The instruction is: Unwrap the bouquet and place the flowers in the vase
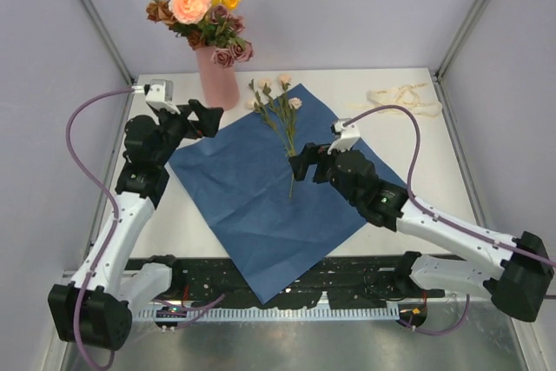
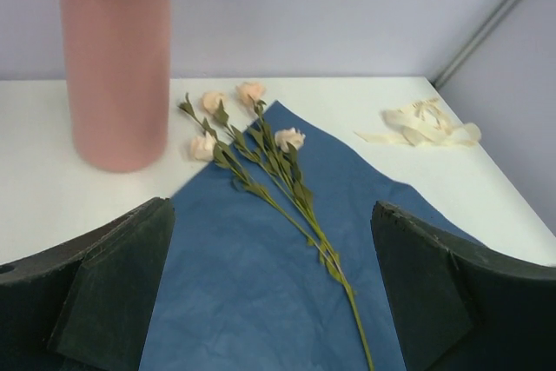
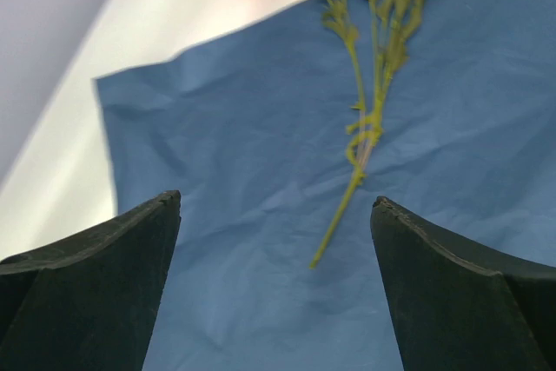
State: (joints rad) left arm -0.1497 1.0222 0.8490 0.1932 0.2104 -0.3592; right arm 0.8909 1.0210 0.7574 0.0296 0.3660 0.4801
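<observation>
Finds the left gripper point(image 1: 211, 119) spread wide and empty just beside the vase point(image 1: 218, 82) with most flowers point(image 1: 202, 2) upright in it, then one pale-budded sprig point(image 2: 276, 169) lying loose on the flat blue paper point(image 1: 248, 210), the right gripper point(image 1: 299, 165) gaping empty near its stem end, and the cream ribbon point(image 1: 404, 97) at far right

The left arm point(image 1: 122, 215) and right arm point(image 1: 456, 234) have white lower links, black joints and black bases at 7 and 4 o'clock. A mauve cable point(image 1: 74, 141) loops to each white wrist block point(image 1: 159, 90). The left tool point(image 1: 207, 119) and right tool point(image 1: 301, 165) carry broad matte-black fingers point(image 2: 113, 293).
</observation>
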